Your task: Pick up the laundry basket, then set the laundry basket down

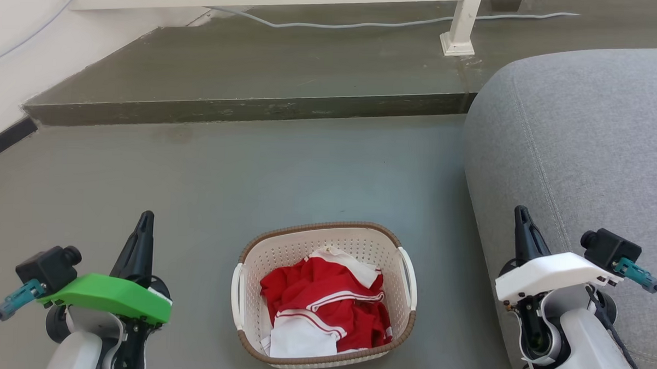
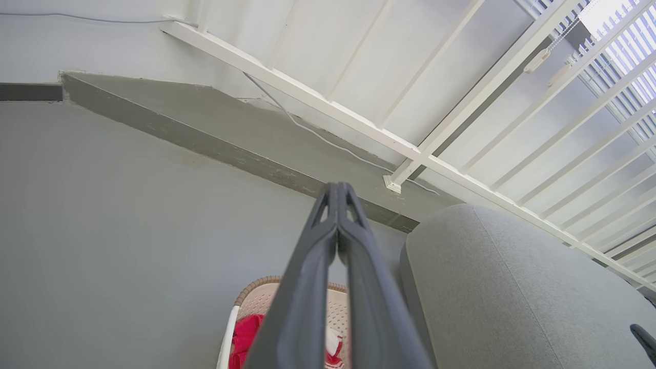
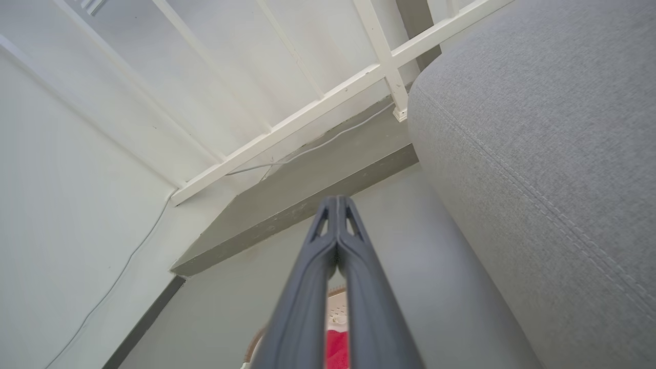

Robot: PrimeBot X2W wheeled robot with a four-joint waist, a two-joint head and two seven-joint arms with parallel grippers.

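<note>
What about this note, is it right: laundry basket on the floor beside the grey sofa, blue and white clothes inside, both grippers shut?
No. The clothes in the laundry basket are red and white, as the head view shows. The rest stands.

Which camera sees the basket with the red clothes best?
The head view. It shows the whole basket on the floor, with the red clothes inside. The left wrist view catches just one corner, and the right wrist view just a small piece.
</note>
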